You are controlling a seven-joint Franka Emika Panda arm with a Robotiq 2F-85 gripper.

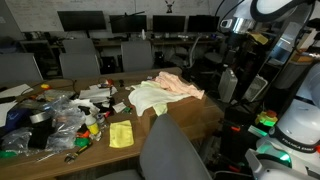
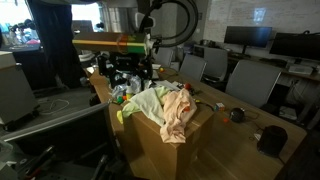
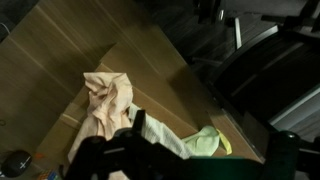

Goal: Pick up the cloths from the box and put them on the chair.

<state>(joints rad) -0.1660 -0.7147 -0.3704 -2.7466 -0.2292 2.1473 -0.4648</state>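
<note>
Hanging over box (image 2: 148,152) — 3 cloths (image 2: 172,108)

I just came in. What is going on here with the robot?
A robot arm is above a cardboard box. A peach cloth, a white cloth and a pale green cloth lie heaped on the box. The gripper hangs over them, touching none; it is open. No cloth shows on the chair.
</note>
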